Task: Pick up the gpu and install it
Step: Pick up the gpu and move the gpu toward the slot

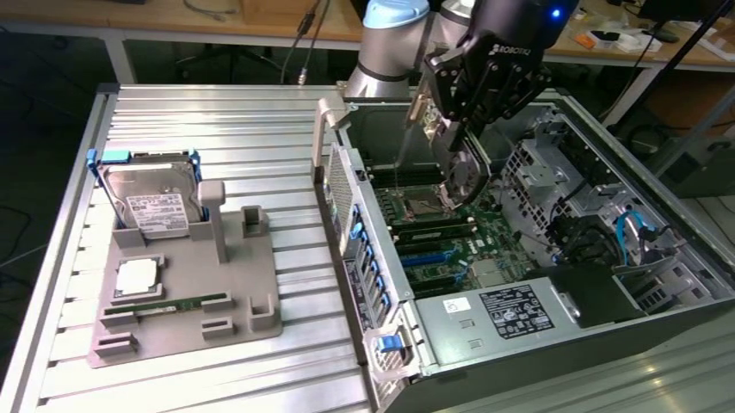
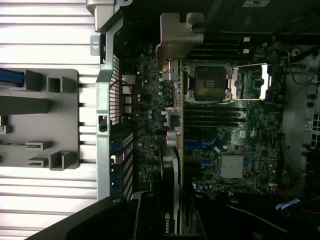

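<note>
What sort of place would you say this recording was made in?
Most likely a robotics lab or workshop for computer assembly: the gripper holds a gpu over an open computer case on a slotted aluminium table, with wooden workbenches and cables behind.

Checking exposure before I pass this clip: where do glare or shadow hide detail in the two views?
Wrist view: the ribbed aluminium table glares white, while the thin dark gpu card partly merges into shadow. Exterior view: evenly lit, though the open grey computer case is dim inside.
</note>
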Controlling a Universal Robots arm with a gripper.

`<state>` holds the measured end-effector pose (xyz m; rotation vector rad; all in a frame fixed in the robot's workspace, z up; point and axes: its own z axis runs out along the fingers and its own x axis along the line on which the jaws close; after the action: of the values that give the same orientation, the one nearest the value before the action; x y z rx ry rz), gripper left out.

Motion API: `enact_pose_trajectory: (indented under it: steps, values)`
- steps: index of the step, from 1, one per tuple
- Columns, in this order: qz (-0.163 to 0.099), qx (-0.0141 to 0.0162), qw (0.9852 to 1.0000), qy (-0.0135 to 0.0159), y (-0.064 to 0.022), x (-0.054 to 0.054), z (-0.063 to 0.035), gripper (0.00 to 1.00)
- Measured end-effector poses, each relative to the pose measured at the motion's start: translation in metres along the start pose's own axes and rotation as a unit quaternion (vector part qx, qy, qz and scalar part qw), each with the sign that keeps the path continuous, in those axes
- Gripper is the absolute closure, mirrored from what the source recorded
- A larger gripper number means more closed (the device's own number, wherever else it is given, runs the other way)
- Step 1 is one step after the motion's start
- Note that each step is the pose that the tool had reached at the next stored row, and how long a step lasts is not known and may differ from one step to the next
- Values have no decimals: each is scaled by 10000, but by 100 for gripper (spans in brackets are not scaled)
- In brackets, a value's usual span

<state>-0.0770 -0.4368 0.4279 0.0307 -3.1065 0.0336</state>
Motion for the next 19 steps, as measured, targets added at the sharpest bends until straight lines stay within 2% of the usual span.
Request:
enact_pose_trajectory:
  steps: [9, 19]
  values:
    - [-19, 1, 10000, 0, -6, -258, -9, 73]
    - [-45, 1, 10000, -1, -10, -471, -16, 73]
